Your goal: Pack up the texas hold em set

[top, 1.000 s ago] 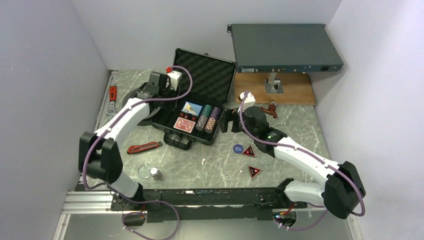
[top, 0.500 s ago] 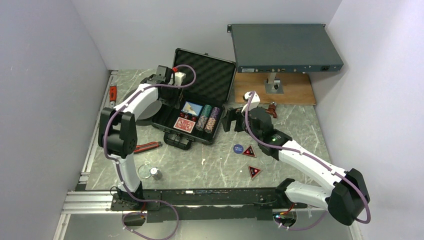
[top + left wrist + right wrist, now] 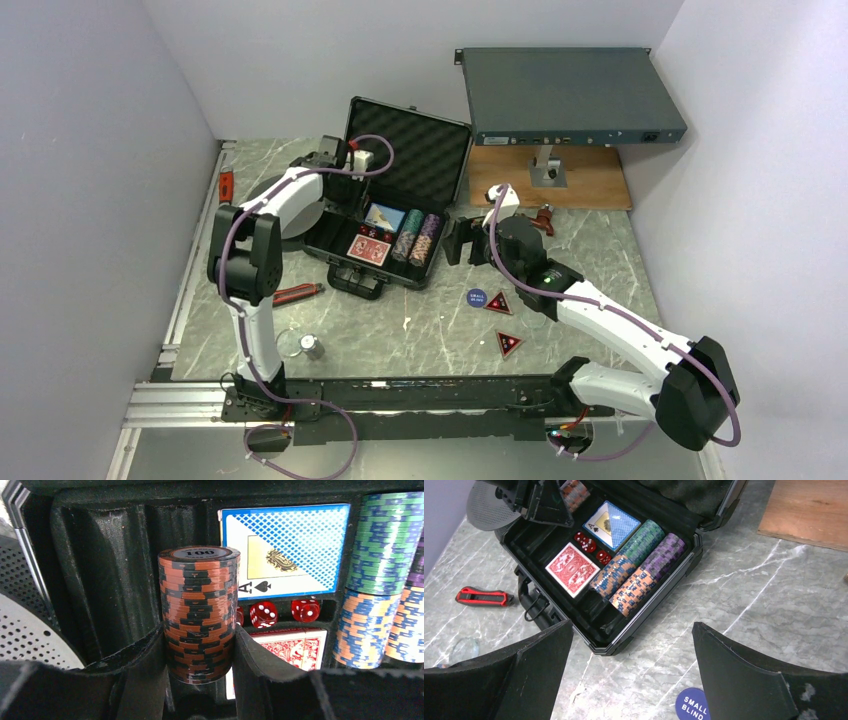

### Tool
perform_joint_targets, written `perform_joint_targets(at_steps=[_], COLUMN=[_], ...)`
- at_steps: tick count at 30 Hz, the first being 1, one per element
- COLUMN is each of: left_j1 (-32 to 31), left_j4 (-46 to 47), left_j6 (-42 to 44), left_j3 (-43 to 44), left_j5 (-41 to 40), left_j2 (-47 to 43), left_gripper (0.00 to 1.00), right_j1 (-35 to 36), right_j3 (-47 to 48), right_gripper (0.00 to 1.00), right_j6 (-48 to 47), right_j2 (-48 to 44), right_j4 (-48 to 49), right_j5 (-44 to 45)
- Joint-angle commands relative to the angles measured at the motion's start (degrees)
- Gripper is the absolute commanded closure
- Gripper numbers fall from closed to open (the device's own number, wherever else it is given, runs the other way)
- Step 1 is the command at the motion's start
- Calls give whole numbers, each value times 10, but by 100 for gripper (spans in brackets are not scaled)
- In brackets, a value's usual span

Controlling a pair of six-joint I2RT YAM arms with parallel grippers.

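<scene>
The black briefcase [image 3: 333, 262] lies open, its foam lid [image 3: 415, 150] standing up. Inside it are a blue deck [image 3: 295, 545], a red deck [image 3: 295, 647], red dice [image 3: 263, 613] and striped chip rows [image 3: 380, 545]. My left gripper [image 3: 199, 647] is shut on a sideways red-black chip stack [image 3: 199, 605] above the case's bare left slots [image 3: 107, 575]. My right gripper [image 3: 631, 625] hangs open and holds nothing, above the table just right of the case [image 3: 659, 597]. The blue button [image 3: 691, 706] lies by its right finger. Two red-black triangular markers [image 3: 498, 302] [image 3: 508, 344] lie on the table.
A large grey rack box [image 3: 565, 95] stands at the back right over a wooden board [image 3: 590, 178]. A grey round perforated disc sits left of the case, under my left arm. A red utility knife [image 3: 290, 294], a clear disc [image 3: 289, 342] and a small metal cylinder [image 3: 311, 347] lie front left.
My left arm's elbow has risen and swung in, and its gripper has shifted a little right over the case's back-left corner with the chip stack. The right gripper has barely moved.
</scene>
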Motion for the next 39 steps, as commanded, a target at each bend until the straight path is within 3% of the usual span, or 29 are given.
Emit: perform_joint_targets(at_steps=[1,18,26,39], left_j1=[2,5,5,5], left_j4=[37,44,56,50], left_j6=[-6,-15,-36,-48], left_j3=[32,54,39,28], left_j5=[1,-1,-33,-62], left_j2=[4,35,27,-7], left_gripper=[100,89,58,43], right_j1=[-1,-1,-1,-2], right_j3=[-1,2,4,4], right_gripper=[7,7,7,7], right_j6=[-1,0,-1,-2], right_j2=[3,13,14,16], right_j4=[23,27,24,23], right_j5=[-13,-32,-29,-28])
